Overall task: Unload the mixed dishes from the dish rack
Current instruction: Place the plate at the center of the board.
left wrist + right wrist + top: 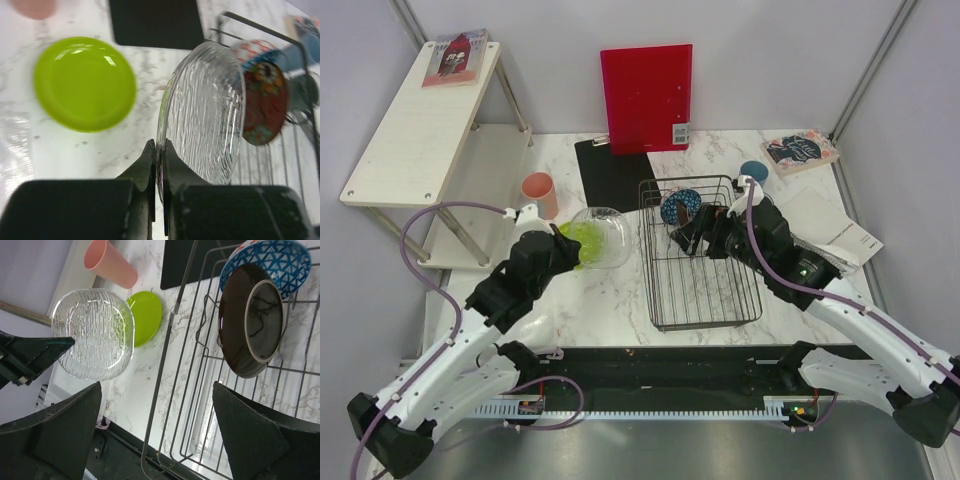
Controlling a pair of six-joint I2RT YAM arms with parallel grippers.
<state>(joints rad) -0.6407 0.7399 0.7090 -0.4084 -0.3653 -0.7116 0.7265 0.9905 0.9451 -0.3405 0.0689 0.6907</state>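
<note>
My left gripper (pixel 160 156) is shut on the rim of the clear glass plate (pixel 205 110), holding it on edge above the table, left of the dish rack (pixel 700 262). The lime-green dish (pixel 85 82) lies flat on the marble below it. The pink cup (pixel 540 193) stands behind them. In the rack's far end, the dark red plate (pixel 250 322) leans against the blue patterned bowl (pixel 280 260). My right gripper (pixel 157 432) is open and empty above the rack's left side (pixel 705 238). A light blue cup (pixel 754 171) stands behind the rack.
A flat black mat (pixel 613 170) lies behind the rack, with a red board (pixel 647 95) upright at the wall. A white shelf (pixel 420 125) stands far left. A book (pixel 802 150) and papers (pixel 835 230) lie at the right.
</note>
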